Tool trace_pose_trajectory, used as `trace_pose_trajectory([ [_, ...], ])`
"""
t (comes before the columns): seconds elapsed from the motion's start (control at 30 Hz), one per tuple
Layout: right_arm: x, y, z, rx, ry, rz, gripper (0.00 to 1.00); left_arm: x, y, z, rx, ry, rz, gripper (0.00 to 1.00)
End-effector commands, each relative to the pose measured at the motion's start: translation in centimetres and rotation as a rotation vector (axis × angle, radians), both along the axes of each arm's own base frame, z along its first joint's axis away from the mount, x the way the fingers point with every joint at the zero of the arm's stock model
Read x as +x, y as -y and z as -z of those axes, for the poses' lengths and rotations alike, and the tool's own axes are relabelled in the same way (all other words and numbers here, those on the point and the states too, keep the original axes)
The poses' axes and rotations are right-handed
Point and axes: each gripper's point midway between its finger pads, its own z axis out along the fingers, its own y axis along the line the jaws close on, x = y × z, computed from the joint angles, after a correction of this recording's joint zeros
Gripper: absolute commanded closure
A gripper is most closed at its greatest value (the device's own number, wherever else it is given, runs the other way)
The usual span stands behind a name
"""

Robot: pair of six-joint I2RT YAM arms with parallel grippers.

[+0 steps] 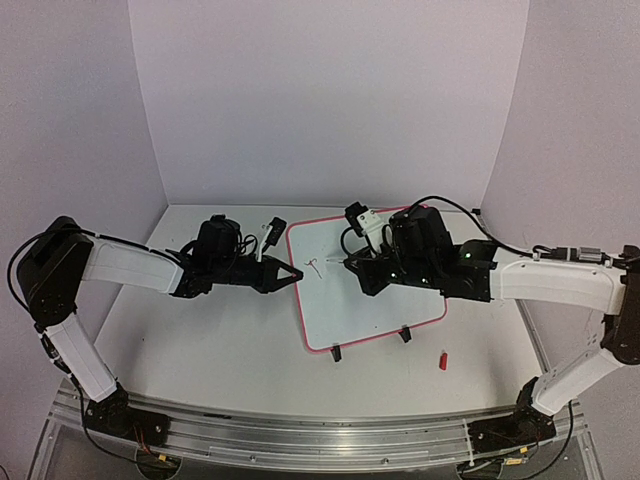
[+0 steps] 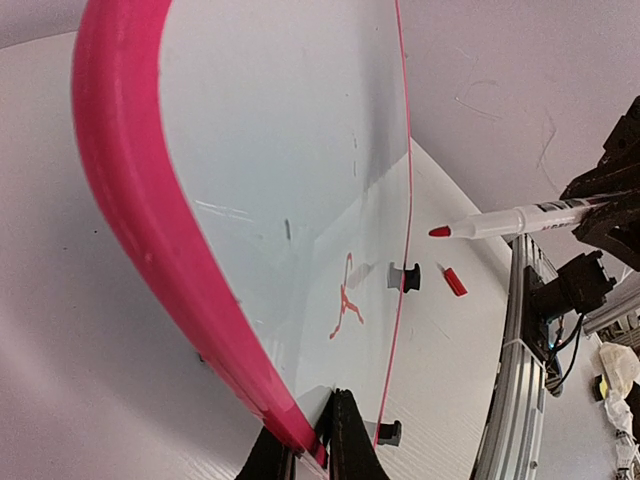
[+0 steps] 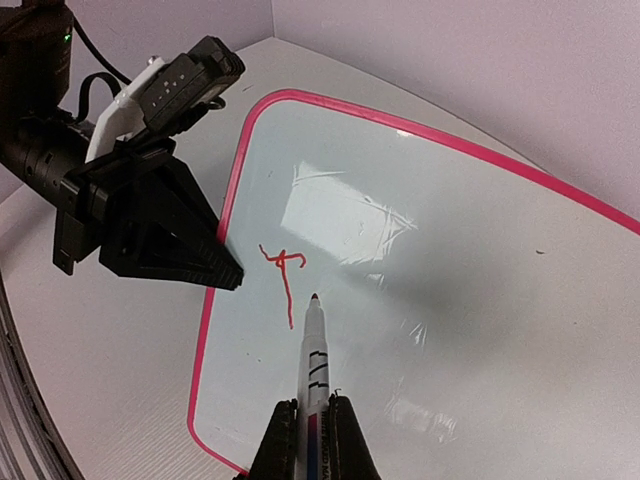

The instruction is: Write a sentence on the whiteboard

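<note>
Above the table, whiteboard (image 1: 380,300): propped aslant on a wire stand (image 1: 336,352), mid-table, between the two arms.
Top view, left gripper (image 1: 290,275): clenched on the board's left edge.
Top view, right gripper (image 1: 358,265): closed around a marker (image 1: 347,261) that points at the board's upper left area.
Top view, red mark (image 1: 315,265): one small squiggle near the left edge; the rest of the board is blank.
Top view, red cap (image 1: 442,360): lying on the table (image 1: 200,350), off the board's near right corner.
Left wrist view, fingers (image 2: 345,440): pinching the pink frame (image 2: 140,230), steadying the board.
Left wrist view, marker tip: seems to hang clear of the surface, though the angle leaves this unsure.
Right wrist view, marker: gripped between the fingers (image 3: 340,440), tip just beside the tail of the red mark.
Right wrist view, writing: a crossed stroke with a long tail, probably a first letter.
Progress: barely begun, judging by that one character. Nearly the whole sentence remains to be written.
</note>
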Motion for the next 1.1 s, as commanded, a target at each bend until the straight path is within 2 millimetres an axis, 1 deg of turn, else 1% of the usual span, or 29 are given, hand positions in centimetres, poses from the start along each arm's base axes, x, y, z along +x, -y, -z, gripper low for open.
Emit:
trace_pose_trajectory([
  [0.0, 1.1, 0.2, 0.0, 0.007, 0.009, 0.059, 1.0, 1.9, -4.1, 6.9, 0.298, 0.011, -0.129, 1.0],
  [0.37, 0.9, 0.0, 1.0, 0.006, -0.02, 0.061, 1.0, 1.6, -4.4, 7.3, 0.312, -0.001, -0.131, 1.0],
  [0.77, 1.3, 0.2, 2.4, -0.02, -0.043, 0.091, 1.0, 1.4, -4.5, 7.5, 0.314, -0.003, -0.128, 1.0],
  [1.07, 1.8, -0.5, 2.6, -0.024, -0.041, 0.086, 1.0, 1.3, -4.7, 7.4, 0.314, 0.001, -0.129, 1.0],
])
